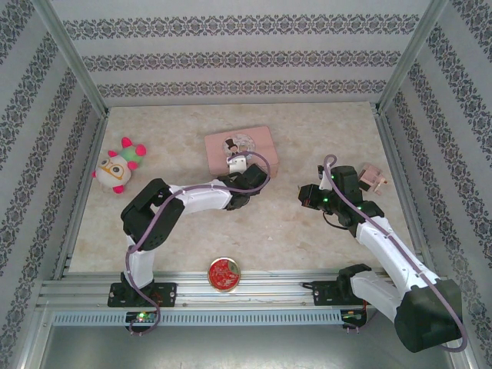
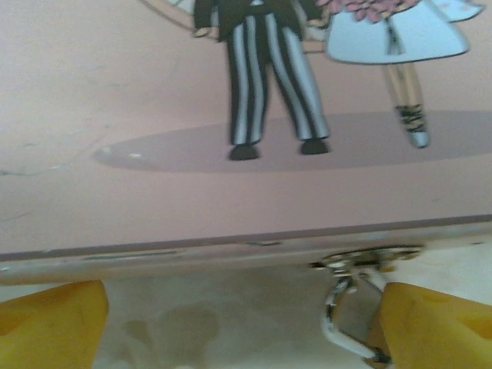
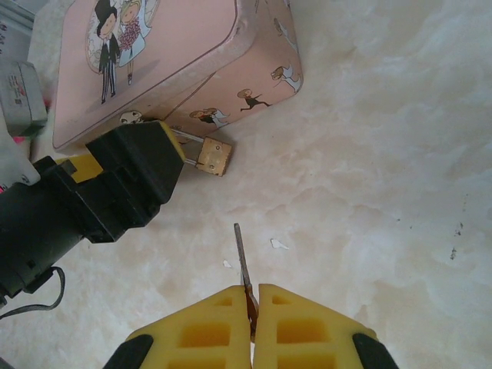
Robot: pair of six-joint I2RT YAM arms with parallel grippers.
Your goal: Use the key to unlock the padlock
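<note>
Padlock (image 3: 214,156), shackle toward tin (image 3: 154,54), key (image 3: 241,254) tip toward padlock

The left arm (image 1: 196,198) and right arm (image 1: 388,250) are built alike: smooth white shell links joined by rounded black joint housings, each rising from a black base (image 1: 142,294). A lavender cable (image 1: 150,231) runs along each arm, bowing loose at the joints. Small green lights (image 1: 327,201) glow on the right arm near its wrist, and one at each base. One black housing (image 1: 427,319) on the right arm looks large and matte. The left gripper (image 3: 192,147) has a blocky black body, a thin black wire (image 3: 48,286) beneath it, and yellow fingers (image 2: 50,323). The right gripper (image 3: 255,296) has yellow fingers moulded with rectangular recesses, black at the outer corners.
</note>
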